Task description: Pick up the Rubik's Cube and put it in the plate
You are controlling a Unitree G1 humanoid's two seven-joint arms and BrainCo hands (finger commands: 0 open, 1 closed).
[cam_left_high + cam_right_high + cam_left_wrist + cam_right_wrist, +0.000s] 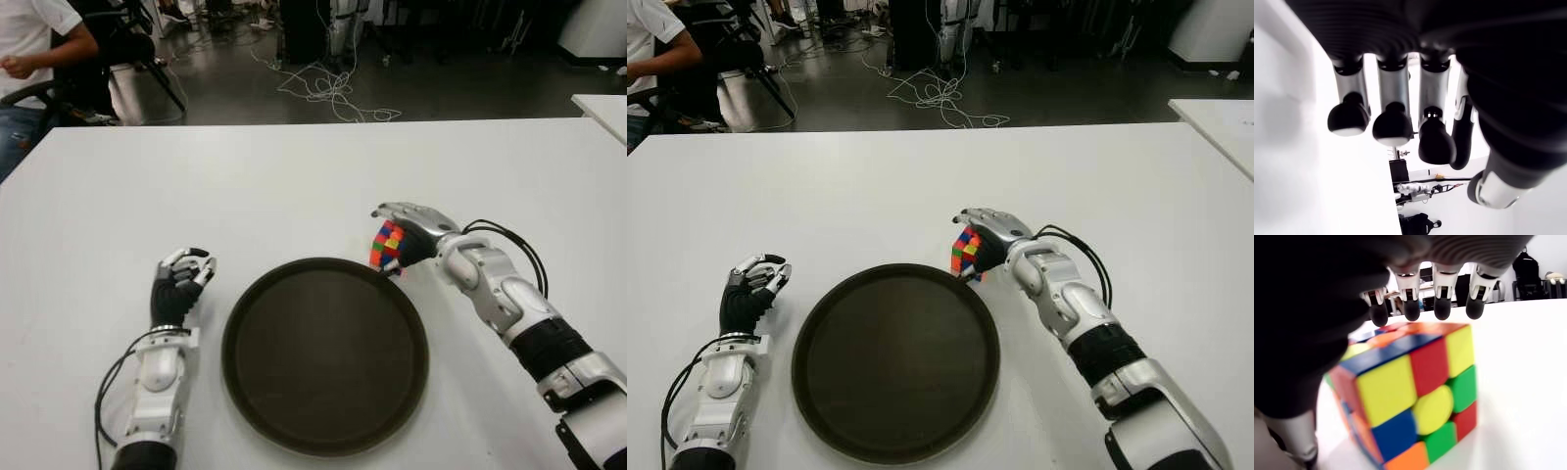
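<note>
The right hand (407, 240) spread its fingers (1442, 307) over the Rubik's Cube (386, 246) beside the plate (324, 354) rim, not yet gripping it, while the left hand (181, 282), loosely curled and empty, showed left of the plate.

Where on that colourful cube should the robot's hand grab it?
Best across two opposite flat faces of the Rubik's Cube, coming from above on its right. The right hand is already draped over it, fingers over the top. The plate crowds its near left side.
</note>
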